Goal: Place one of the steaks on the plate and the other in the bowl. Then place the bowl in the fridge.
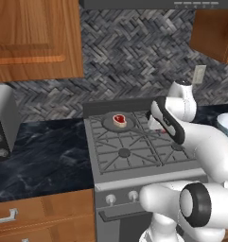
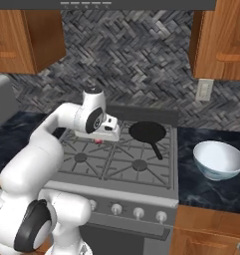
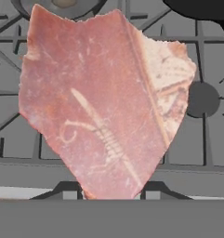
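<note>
The end effector [image 2: 98, 141] grips a pottery shard [image 3: 104, 104] above the stove grates [image 2: 126, 159], the white bowl [image 2: 219, 160] at its 3 o'clock on the worktop [image 2: 211, 187].

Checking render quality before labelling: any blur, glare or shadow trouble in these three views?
Left base view: even flat light, no glare; the steak on its grey pan is small and coarse. Right base view: equally flat, bowl softly shaded inside, edges slightly soft. Hand view: the held pottery shard looms close, texture smeared, stove grate behind sharp.
</note>
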Available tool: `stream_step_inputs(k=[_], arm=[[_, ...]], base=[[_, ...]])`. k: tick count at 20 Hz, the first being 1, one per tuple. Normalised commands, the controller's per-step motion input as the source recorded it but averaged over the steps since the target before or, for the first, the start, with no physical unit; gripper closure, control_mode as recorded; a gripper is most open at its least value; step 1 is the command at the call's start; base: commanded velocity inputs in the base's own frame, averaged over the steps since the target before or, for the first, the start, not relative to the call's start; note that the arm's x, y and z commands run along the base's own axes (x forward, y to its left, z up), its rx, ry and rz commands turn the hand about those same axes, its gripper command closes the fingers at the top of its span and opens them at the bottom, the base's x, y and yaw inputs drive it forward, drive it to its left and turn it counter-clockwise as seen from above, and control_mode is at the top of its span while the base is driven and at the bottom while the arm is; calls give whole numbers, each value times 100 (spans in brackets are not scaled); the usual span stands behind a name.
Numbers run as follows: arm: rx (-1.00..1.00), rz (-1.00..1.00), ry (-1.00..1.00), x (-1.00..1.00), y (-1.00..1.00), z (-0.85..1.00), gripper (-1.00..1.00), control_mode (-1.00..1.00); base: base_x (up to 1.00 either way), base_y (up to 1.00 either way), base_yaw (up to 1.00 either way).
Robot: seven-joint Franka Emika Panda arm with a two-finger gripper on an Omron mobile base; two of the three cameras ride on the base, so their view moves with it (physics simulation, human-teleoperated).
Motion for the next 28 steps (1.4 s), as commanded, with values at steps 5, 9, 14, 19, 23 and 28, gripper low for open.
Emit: stream_step_inputs(k=[5, 9, 14, 19, 23, 28], arm=[[0, 0, 0, 0, 0, 0, 100, 100], [0, 0, 0, 0, 0, 0, 100, 100], [0, 0, 0, 0, 0, 0, 100, 100], [0, 0, 0, 0, 0, 0, 100, 100], [0, 0, 0, 0, 0, 0, 100, 100], [0, 0, 0, 0, 0, 0, 100, 100]], base=[[2, -85, 1], [0, -97, 1], [8, -98, 0], [21, -81, 0], [45, -60, 5], [32, -17, 4]])
